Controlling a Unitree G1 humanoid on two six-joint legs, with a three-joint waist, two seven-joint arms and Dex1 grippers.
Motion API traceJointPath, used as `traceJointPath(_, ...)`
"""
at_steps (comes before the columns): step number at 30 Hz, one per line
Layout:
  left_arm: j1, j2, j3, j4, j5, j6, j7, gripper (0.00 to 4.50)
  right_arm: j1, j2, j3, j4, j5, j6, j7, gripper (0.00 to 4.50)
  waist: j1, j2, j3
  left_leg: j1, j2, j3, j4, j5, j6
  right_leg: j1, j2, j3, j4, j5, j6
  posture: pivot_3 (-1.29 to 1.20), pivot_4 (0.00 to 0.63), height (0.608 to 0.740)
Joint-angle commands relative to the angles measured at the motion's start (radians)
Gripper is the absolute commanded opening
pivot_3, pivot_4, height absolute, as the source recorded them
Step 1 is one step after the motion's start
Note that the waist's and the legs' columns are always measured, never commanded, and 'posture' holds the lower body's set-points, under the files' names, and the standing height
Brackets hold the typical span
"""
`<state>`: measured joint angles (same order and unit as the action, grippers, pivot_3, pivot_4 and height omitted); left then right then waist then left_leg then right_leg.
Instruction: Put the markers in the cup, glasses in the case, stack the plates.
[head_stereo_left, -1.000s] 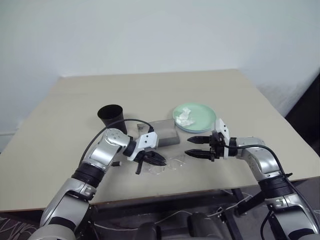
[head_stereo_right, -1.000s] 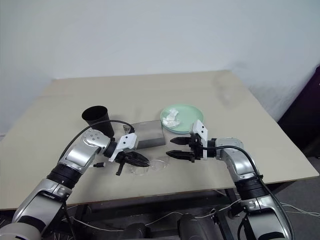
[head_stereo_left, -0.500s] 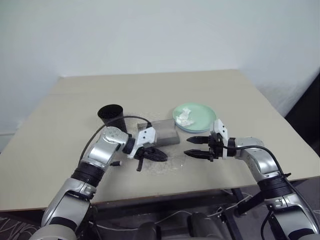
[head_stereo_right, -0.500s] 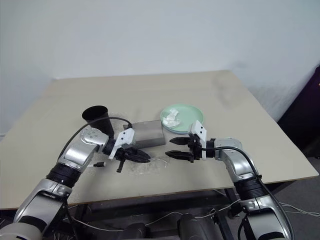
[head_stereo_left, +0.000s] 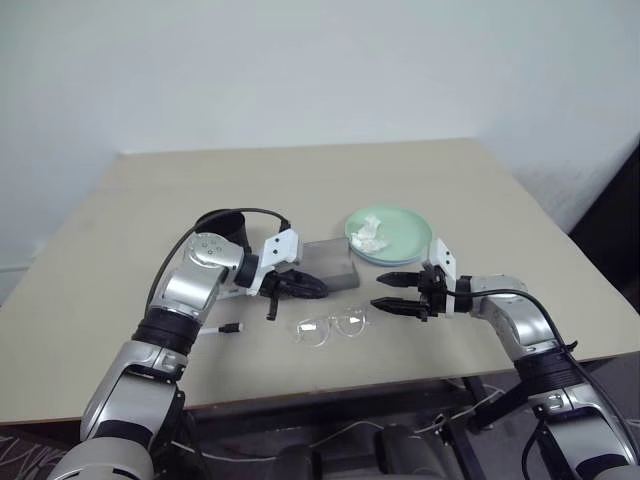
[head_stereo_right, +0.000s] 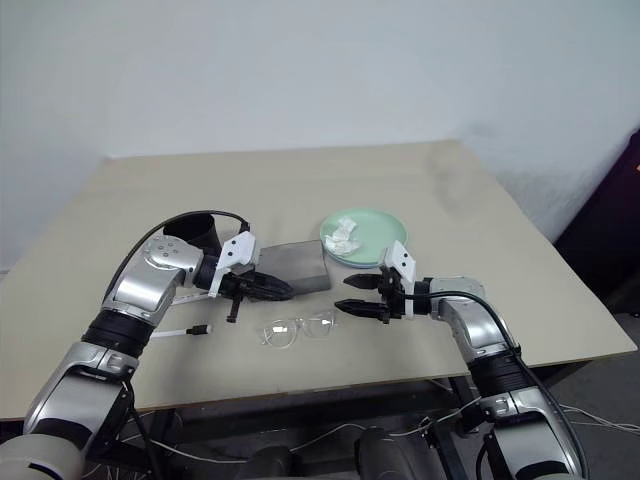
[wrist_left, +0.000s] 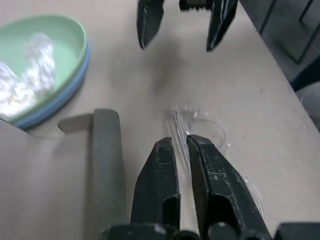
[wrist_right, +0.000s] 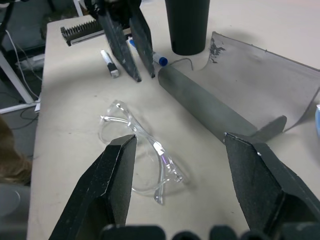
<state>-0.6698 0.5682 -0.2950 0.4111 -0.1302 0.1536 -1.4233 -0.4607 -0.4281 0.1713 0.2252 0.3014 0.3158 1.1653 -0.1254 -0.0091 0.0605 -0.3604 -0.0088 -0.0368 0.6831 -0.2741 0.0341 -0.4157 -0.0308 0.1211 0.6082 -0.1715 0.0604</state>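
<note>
on the beige tabletop (head_stereo_left: 420, 170), near its front edge, the clear thin-framed glasses (head_stereo_left: 331, 325) lie flat and free, between the two grippers and touched by neither. the left gripper (head_stereo_left: 310, 288) hovers just above and behind them, beside the front of the grey felt-like oblong case (head_stereo_left: 330, 264); its black fingers (wrist_left: 161, 180) stand almost together with only a narrow slit between them, and nothing is in them. the right gripper (head_stereo_left: 382, 291) points toward the glasses from the other side — its jaws stand wide apart and empty, with the glasses lying on the table in front of them. the case lies open, its flap spread out flat. behind the left arm stands the black tapered plastic cup (wrist_right: 187, 25). one white marker with a blue cap (wrist_right: 146, 53) lies at the foot of the cup. the mint green round plate (head_stereo_left: 389, 234) sits stacked on the light blue plate (wrist_left: 65, 97), just beside the case, with a crumpled white tissue (head_stereo_left: 371, 236) on top.
</note>
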Motion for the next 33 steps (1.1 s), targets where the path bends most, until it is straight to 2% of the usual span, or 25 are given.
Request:
traceJointPath(1,-0.018,-0.02,-0.022,0.001,0.032,-0.038,0.005,1.59,-0.022,0.0,-0.009,-0.023,-0.002,-0.018,-0.01,3.04,0.001,0.0,0.0,0.0,0.0,0.0,0.0,0.0,0.0,0.0,0.0,0.0,0.0,0.0,0.0,0.0,0.0,0.737)
traceJointPath(3,-0.022,-0.028,-0.038,0.009,0.051,-0.052,0.006,2.25,-0.019,0.0,-0.01,-0.024,-0.003,-0.018,-0.013,3.04,0.001,0.0,0.0,0.0,0.0,0.0,0.0,0.0,0.0,0.0,0.0,0.0,0.0,0.0,0.0,0.0,0.0,0.737)
traceJointPath(12,-0.032,-0.046,-0.089,0.049,0.111,-0.082,-0.011,2.25,-0.01,0.003,-0.01,-0.031,-0.005,-0.016,-0.026,3.04,0.0,0.0,0.0,0.0,0.0,0.0,0.0,0.0,0.0,0.0,0.0,0.0,0.0,0.0,0.0,0.0,0.0,0.737)
traceJointPath(23,-0.034,-0.079,-0.087,0.08,0.134,-0.084,-0.009,2.25,0.001,-0.007,-0.015,-0.054,0.008,-0.005,-0.012,3.04,0.0,0.0,0.0,0.0,0.0,0.0,0.0,0.0,0.0,0.0,0.0,0.0,0.0,0.0,0.0,0.0,0.0,0.737)
traceJointPath(30,-0.026,-0.067,-0.086,0.069,0.132,-0.076,-0.028,0.04,0.004,-0.003,-0.011,-0.054,0.004,-0.007,-0.016,3.04,0.0,0.0,0.0,0.0,0.0,0.0,0.0,0.0,0.0,0.001,0.0,0.0,0.0,0.0,0.0,0.0,0.0,0.737)
traceJointPath(33,-0.021,-0.061,-0.08,0.055,0.122,-0.076,-0.039,0.01,0.003,-0.002,-0.011,-0.052,0.003,-0.009,-0.016,3.04,0.0,0.0,0.0,0.002,0.0,0.0,0.0,0.0,0.0,0.002,0.0,0.0,0.0,0.0,0.0,0.0,0.0,0.737)
